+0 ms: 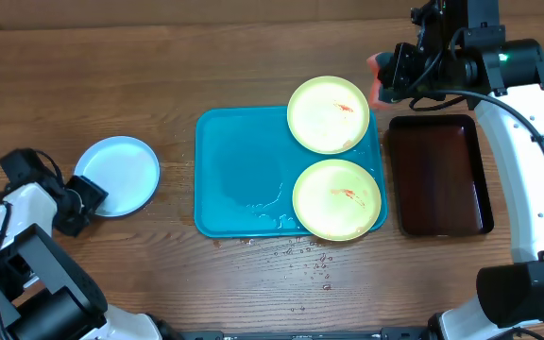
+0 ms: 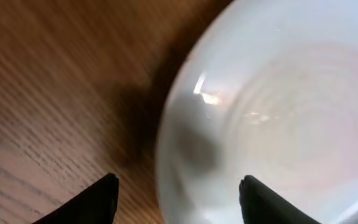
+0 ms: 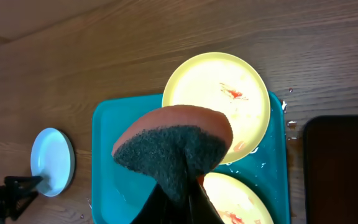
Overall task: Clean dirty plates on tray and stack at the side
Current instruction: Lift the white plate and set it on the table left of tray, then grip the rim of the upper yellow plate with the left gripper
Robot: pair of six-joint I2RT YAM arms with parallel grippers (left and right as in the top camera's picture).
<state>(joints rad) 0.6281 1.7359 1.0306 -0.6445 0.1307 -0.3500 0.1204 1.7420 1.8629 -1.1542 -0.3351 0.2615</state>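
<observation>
Roughly one of three done, I judge. The pale blue-white round plastic plate (image 1: 119,175) lies off the tray on the wooden surface (image 1: 206,57) at frame left, with no smear I can make out; it looks like the start of the side stack. The left pincer (image 2: 180,196) is spread, straddling its rim and pinching nothing.

Two to go on the large teal rectangular plastic tray (image 1: 239,161):
- The upper pale yellow-green round plastic plate (image 1: 329,115) overhangs the top rim.
- The lower pale yellow-green plate (image 1: 338,198) sits in the lower right corner.

Both carry red smears at centre. The tray's bare left half is wet. The right pincer (image 3: 180,202), at upper right, pinches an orange sponge with a grey scouring face (image 3: 173,146). Both plates need scrubbing, then stacking.
</observation>
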